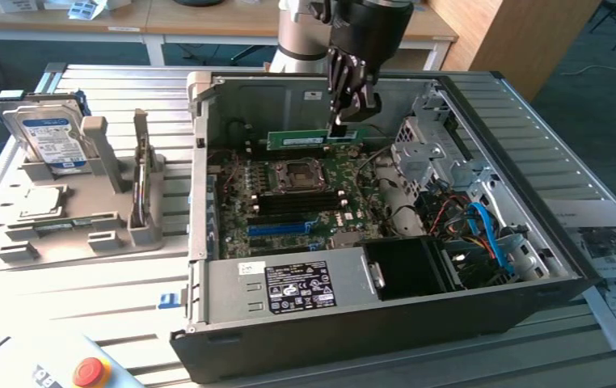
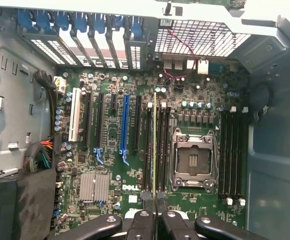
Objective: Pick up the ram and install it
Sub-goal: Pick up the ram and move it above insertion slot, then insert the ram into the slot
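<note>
The ram is a thin green stick, held level in the air inside the open computer case. My gripper reaches down from above and is shut on the stick's end nearer the exterior view's right. It hangs over the motherboard, on the near side of the CPU socket. In the wrist view the ram appears edge-on as a thin pale line between my gripper fingers. It runs along the dark memory slots beside the CPU socket, above them and apart.
A grey fixture at the exterior view's left carries a silver hard drive. Inside the case are a power supply, a drive cage and blue cables. Papers lie to the right. A red stop button sits near the front.
</note>
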Tool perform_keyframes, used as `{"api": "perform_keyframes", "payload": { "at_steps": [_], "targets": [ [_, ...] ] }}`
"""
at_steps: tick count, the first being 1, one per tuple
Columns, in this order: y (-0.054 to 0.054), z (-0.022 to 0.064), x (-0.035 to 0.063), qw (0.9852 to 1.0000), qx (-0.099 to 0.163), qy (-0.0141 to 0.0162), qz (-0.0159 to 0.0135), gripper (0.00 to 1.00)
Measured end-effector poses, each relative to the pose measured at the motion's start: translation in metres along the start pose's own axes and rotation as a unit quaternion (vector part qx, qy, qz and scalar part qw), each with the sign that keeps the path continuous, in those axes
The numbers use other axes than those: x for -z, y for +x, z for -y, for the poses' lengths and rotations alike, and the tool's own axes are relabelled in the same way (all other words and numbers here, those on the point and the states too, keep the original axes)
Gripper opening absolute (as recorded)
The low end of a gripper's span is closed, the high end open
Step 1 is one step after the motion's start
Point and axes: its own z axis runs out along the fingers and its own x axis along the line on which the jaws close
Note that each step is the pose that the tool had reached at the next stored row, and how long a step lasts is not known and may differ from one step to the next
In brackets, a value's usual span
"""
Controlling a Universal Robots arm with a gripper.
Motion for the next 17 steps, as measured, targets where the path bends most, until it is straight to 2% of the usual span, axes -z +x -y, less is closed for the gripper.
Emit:
{"api": "perform_keyframes", "payload": {
  "at_steps": [17],
  "targets": [
    [-0.0005,-0.0014,-0.0003,1.0,0.0,0.0,0.0,0.12]
  ]
}}
